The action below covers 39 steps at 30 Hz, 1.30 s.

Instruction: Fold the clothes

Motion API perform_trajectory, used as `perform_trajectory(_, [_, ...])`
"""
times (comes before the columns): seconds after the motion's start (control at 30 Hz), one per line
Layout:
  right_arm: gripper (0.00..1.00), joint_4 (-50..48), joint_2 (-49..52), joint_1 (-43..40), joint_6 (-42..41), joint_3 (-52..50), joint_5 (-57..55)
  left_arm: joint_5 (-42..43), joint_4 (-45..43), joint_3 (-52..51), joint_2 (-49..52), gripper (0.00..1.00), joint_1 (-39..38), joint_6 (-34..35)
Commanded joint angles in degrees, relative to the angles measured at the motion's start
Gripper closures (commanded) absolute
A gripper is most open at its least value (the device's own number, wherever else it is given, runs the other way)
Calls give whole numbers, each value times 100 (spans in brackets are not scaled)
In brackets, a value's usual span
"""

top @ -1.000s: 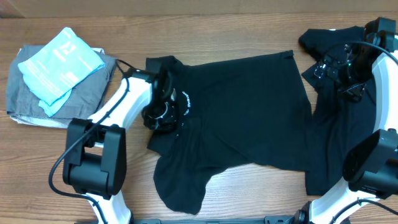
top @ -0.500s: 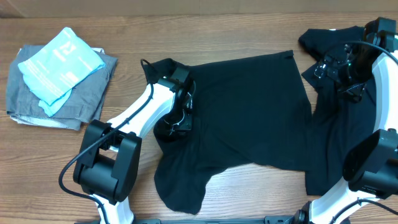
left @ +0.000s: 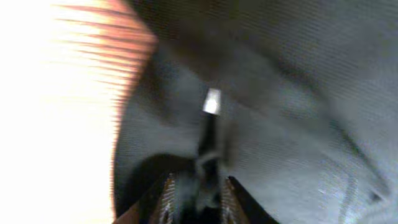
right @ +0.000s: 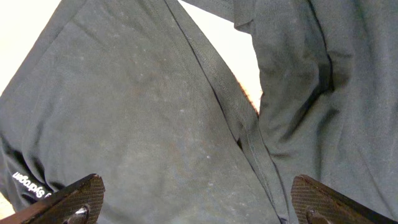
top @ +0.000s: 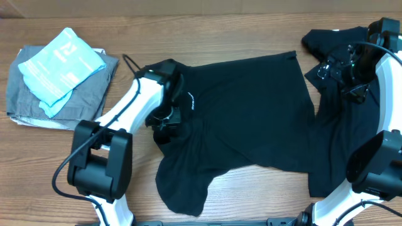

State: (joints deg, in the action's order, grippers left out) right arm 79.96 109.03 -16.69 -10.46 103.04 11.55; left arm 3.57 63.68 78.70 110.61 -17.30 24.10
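Well, the folding looks barely started. The black polo shirt (top: pixel 251 119) lies spread out almost flat in the middle of the table (top: pixel 251 28). A floppy bit, maybe a sleeve (top: pixel 182 188), pokes out at its near left corner, and I see no neat fold anywhere. Another black garment (top: pixel 336 157) lies crumpled right against the shirt's right edge. I think both of them need folding, so nearly all the work is left. Well off to the shirt's left sits a grey folded garment (top: pixel 85 100) with a light blue packet (top: pixel 59 66) on top.

The left gripper (top: pixel 166 116) is down on the shirt's left end, just beside the small white lettering (top: pixel 188 100). The right gripper (top: pixel 342 72) hangs above the crumpled garment, near the shirt's far right corner.

From above you get the whole shirt and both piles, but not how the grippers stand — the wrist cameras help there. The left one is blurry. It shows two fingers (left: pixel 168 199) a little way apart, with a ridge of black cloth between them. I cannot tell if they are pinching it or just touching it. The right wrist camera shows its fingers (right: pixel 81 196) spread wide with nothing held, and black cloth underneath. It also shows a long seam (right: pixel 217 81) and a small patch of bare table between two pieces of cloth.
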Motion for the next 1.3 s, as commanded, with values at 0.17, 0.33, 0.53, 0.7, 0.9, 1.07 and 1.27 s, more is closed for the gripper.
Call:
perform_trajectory(0.17, [0,-24,-44,7,4,2,-39,-11,-79,-87,-162,65,369,212])
perform_trajectory(0.33, [0,-24,-44,7,4,2,-39,-68,-411,-420,-155,68,385,321])
perform_trajectory(0.53, [0,-24,-44,7,4,2,-39,-26,-977,-852,-153,81,385,337])
perform_trajectory(0.7, [0,-24,-44,7,4,2,-39,48,-1290,-1185,-153,88,385,339])
perform_trajectory(0.9, [0,-24,-44,7,4,2,-39,-560,-1300,-1493,-153,94,479,339])
perform_trajectory(1.07, [0,-24,-44,7,7,2,-39,-890,-1067,-1495,-153,96,920,339])
perform_trajectory(1.27, [0,-24,-44,7,4,2,-39,-931,-994,-1495,-153,96,1825,264])
